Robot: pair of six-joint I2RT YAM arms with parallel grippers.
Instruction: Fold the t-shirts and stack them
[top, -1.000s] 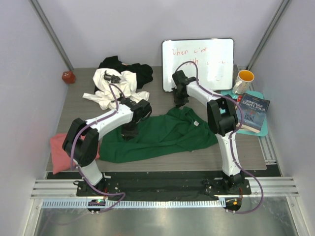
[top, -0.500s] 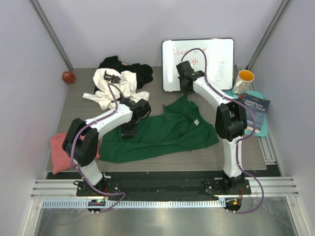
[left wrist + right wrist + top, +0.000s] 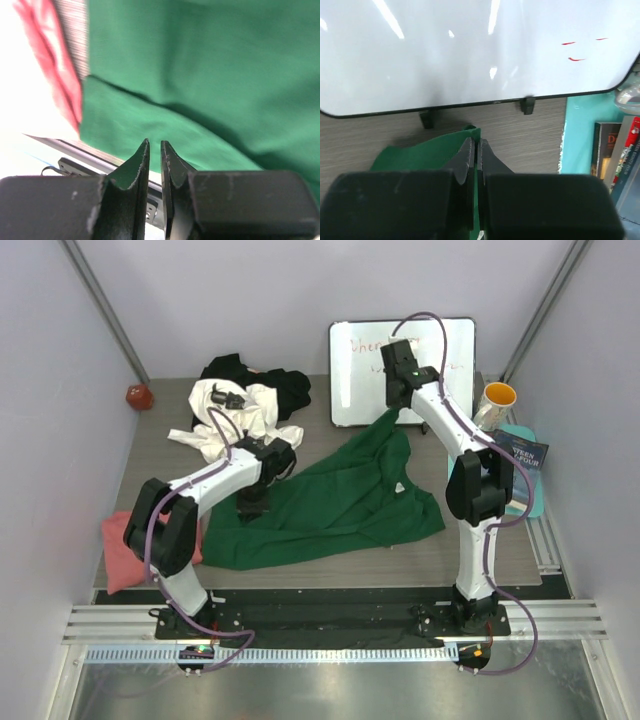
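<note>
Red handwriting on the whiteboard (image 3: 350,390) is partly hidden. It seems to begin "When"; the rest is unreadable. Right of the whiteboard, a dark book (image 3: 522,462) shows white letters ending "TEEN" and "FOUR".

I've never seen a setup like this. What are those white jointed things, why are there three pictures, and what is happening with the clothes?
Those are two robot arms, the left arm and the right arm, bolted to the near edge of a table. The wide picture looks down from above and behind them. The other two come from a camera on each wrist, so the black prongs at the bottom are that arm's own claw.

On the table lie a dark green t-shirt, spread out, a white t-shirt and a black t-shirt heaped at the back, and a pink t-shirt at the front left. There is also a whiteboard, a red ball, a mug and a book on a teal mat.

The right claw is shut on the green shirt's edge, held raised near the whiteboard. The left claw is low over the shirt, nearly closed. Whether it pinches cloth is unclear.
</note>
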